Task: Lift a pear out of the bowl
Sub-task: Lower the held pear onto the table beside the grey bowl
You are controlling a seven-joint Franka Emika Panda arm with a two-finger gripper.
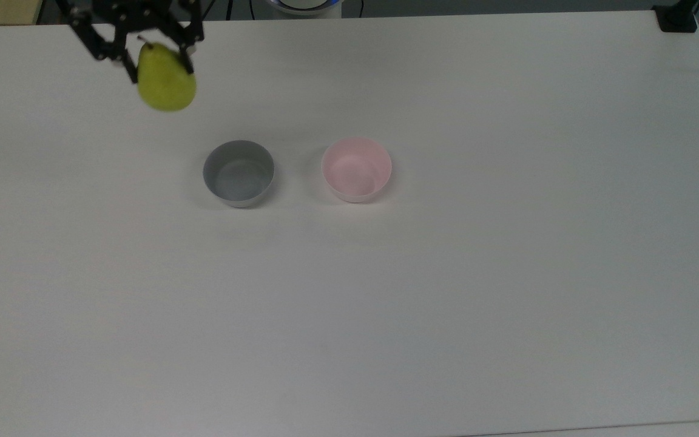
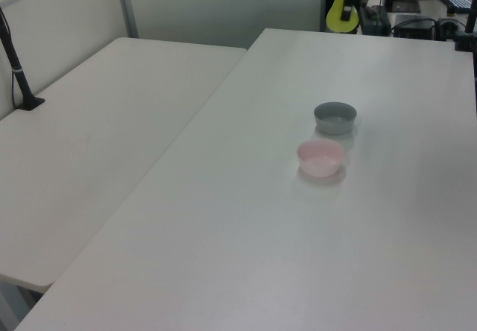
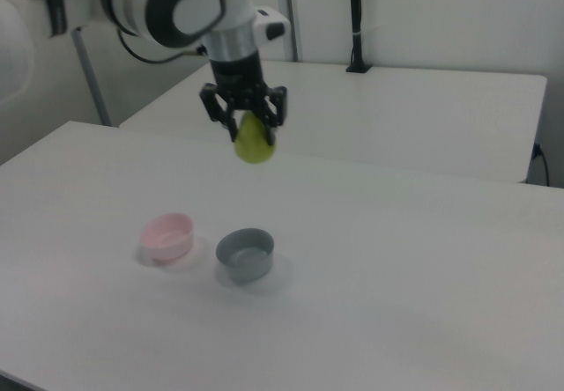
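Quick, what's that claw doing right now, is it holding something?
Claw: shut on the pear, held in the air.

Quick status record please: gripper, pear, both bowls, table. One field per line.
gripper: shut on the pear, held up in the air above the table
pear: yellow-green, hanging stem-up between the fingers, clear of both bowls
pink bowl: upright, nothing in it, at the top view's right of the grey bowl
grey bowl: upright, nothing in it, apart from the pink bowl
table: white, carries the two bowls
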